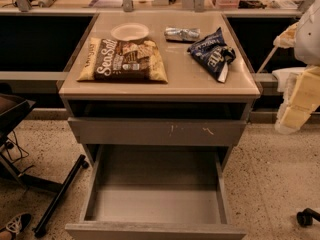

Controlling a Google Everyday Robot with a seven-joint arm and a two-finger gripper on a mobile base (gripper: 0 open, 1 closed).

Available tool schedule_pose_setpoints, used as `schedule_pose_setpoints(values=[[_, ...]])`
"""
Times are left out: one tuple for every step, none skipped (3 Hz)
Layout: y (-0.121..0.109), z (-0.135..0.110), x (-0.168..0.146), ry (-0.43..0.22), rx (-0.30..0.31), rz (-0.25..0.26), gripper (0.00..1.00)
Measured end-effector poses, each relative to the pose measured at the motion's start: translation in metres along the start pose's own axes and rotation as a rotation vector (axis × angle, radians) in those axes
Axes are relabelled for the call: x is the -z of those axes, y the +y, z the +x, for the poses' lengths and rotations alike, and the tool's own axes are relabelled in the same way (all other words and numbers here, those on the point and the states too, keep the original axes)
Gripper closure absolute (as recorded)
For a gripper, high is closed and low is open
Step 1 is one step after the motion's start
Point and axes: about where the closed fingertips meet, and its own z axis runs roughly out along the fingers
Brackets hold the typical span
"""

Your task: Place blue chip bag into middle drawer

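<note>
The blue chip bag (212,53) lies on the right side of the cabinet top, dark navy with white lettering and its white end seam towards the front. The middle drawer (155,204) is pulled out wide below, and its grey floor holds nothing. My gripper (294,115) hangs at the right edge of the view, beside the cabinet and above its top. It is apart from the bag and holds nothing that I can see.
A brown-and-yellow "Sea Salt" bag (125,60), a white plate (129,31) and a small silver foil packet (182,33) share the cabinet top (185,81). The scratched drawer front (157,131) above is closed. Chair legs (55,196) stand at the left and a caster (306,217) at the right.
</note>
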Motion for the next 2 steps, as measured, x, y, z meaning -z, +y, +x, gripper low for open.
schedule_pose_setpoints(values=[[-0.008,-0.001,0.002,-0.019,0.008,0.011,0.00],[-0.046,-0.006,-0.008,-0.073,0.046,-0.005,0.00]])
